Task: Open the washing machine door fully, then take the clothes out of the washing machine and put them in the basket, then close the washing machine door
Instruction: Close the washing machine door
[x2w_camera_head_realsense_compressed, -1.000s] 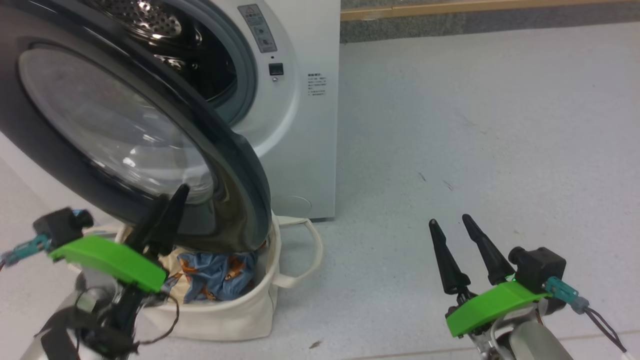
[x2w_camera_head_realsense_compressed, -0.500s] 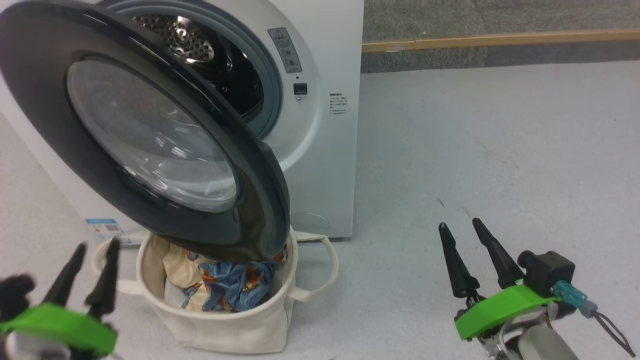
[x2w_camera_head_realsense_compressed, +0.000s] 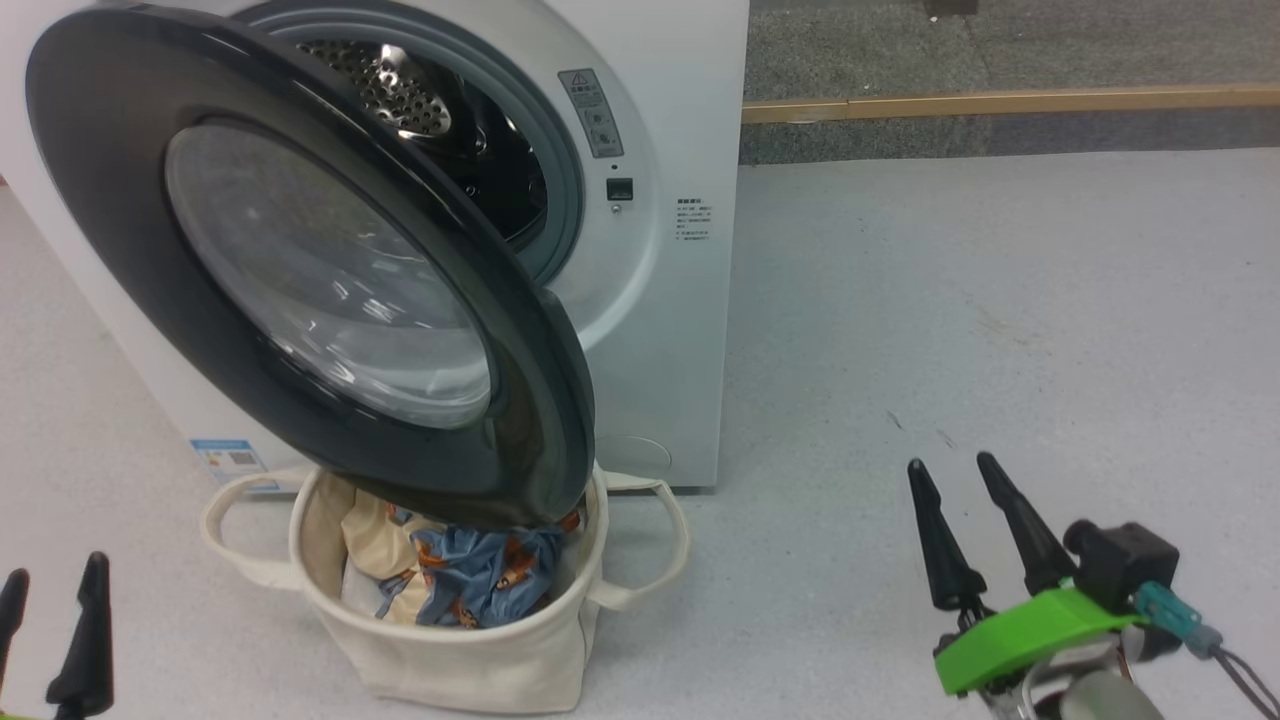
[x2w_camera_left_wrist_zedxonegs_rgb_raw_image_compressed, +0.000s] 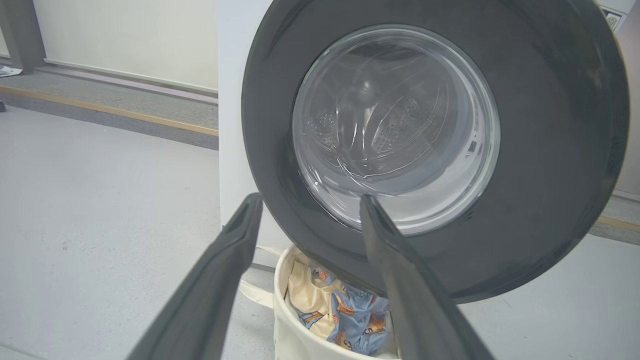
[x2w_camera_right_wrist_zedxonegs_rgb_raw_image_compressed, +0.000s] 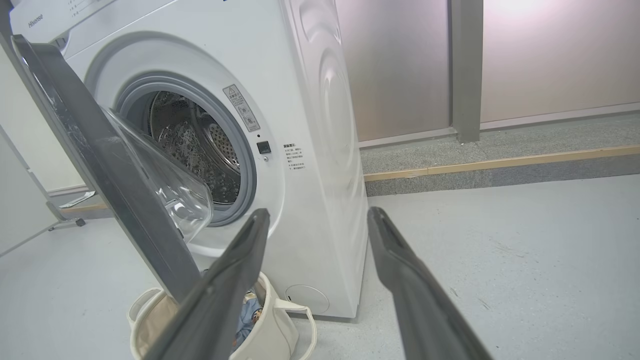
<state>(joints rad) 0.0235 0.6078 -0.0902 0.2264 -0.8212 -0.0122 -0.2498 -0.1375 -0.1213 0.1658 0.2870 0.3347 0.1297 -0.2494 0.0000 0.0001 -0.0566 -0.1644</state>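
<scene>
The washing machine stands at the upper left. Its door hangs partly open, the black rim's lower edge over the basket on the floor in front. The clothes, blue printed fabric and a cream piece, lie in the basket. The steel drum looks bare. My left gripper is open at the lower left, apart from the door and basket. In its wrist view the left gripper faces the door and the clothes. My right gripper is open over the floor at the right.
Pale grey floor stretches to the right of the machine. A raised step with a wooden strip runs along the back. A grey pillar stands behind that step. A basket handle sticks out on the right.
The head view has pulled back and shifted. My left gripper has come away from the door's lower rim, down to the lower left. The right gripper keeps its pose.
</scene>
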